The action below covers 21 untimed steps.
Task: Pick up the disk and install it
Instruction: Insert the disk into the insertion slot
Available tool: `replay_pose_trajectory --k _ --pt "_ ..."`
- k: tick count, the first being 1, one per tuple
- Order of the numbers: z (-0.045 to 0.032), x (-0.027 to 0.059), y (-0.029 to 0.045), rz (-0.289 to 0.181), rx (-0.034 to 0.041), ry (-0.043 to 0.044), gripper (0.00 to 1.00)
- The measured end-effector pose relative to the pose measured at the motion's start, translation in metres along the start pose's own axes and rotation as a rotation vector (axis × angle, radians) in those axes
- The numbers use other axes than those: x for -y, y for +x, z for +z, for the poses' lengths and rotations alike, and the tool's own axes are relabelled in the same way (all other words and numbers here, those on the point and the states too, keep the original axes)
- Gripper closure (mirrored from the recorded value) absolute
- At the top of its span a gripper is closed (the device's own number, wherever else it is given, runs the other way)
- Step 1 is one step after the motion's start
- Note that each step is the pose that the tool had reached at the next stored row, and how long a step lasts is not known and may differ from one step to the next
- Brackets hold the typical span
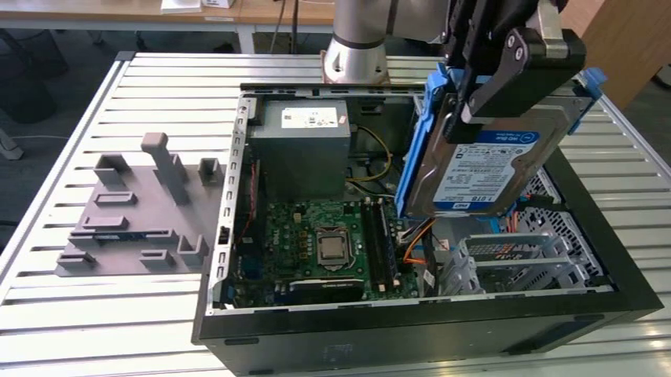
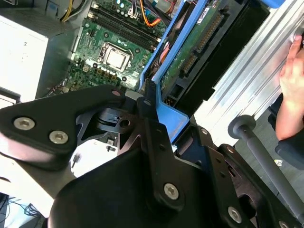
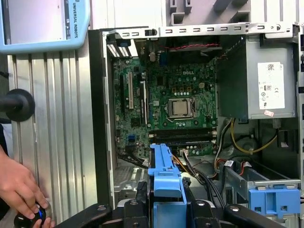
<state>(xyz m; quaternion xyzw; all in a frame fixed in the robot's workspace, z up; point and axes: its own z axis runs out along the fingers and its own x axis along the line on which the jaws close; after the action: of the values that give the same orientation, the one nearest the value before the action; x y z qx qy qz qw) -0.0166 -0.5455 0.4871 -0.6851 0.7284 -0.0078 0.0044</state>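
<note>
The disk (image 1: 491, 161), a silver drive with a white-and-blue label in a blue plastic carrier, hangs upright and slightly tilted above the exterior view's right side of the open computer case (image 1: 587, 306). My gripper (image 1: 469, 100) is shut on its upper end, black fingers (image 1: 508, 67) clamping both faces. In the second wrist view the carrier's blue frame (image 2: 170, 118) runs out between my fingers, with the computer's green circuit board (image 2: 192, 50) beside it. The first wrist view has the blue carrier (image 3: 166, 176) edge-on over the case interior.
Inside the case are a grey power supply box (image 1: 302, 149), the motherboard (image 1: 325, 243) and a silver drive cage (image 1: 519, 259) with a blue latch (image 3: 273, 199). A grey fixture (image 1: 141, 212) lies on the slatted table. A person's hand (image 3: 19, 190) rests beside the case.
</note>
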Motion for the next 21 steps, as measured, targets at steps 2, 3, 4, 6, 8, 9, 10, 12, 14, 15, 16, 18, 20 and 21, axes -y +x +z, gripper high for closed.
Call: replay_pose_trajectory --k 2,3,4,6,8,9,10,12,14,15,16,18,20,21 --pt "0.0017 0.0002 0.0023 0.0 0.0001 0.0 0.63" --pt "0.0024 0.0004 0.0038 0.0 0.0002 0.0001 0.63" --pt "0.003 0.0005 0.0053 0.0 0.0002 0.0001 0.63" --pt "0.0036 0.001 0.0077 0.0 0.0001 0.0 0.63" --pt "0.004 0.0017 0.0098 0.0 0.0001 0.0 0.63" --pt "0.0043 0.0023 0.011 0.0 0.0002 0.0 0.63" --pt "0.0046 0.0034 0.0122 0.0 0.0001 0.0001 0.63" --pt "0.0052 0.0065 0.0141 0.0 0.0002 0.0 0.63" --pt "0.0059 0.0111 0.0155 0.0 0.0002 0.0001 0.63" --pt "0.0062 0.0136 0.016 0.0 0.0001 0.0 0.63" --pt "0.0066 0.0161 0.0164 0.0 0.0001 0.0001 0.63" --pt "0.0075 0.0212 0.0173 0.0 0.0002 0.0001 0.63" --pt "0.0085 0.0255 0.018 0.0 0.0003 0.0001 0.63" --pt "0.0089 0.0273 0.0183 0.0 0.0002 0.0001 0.63"
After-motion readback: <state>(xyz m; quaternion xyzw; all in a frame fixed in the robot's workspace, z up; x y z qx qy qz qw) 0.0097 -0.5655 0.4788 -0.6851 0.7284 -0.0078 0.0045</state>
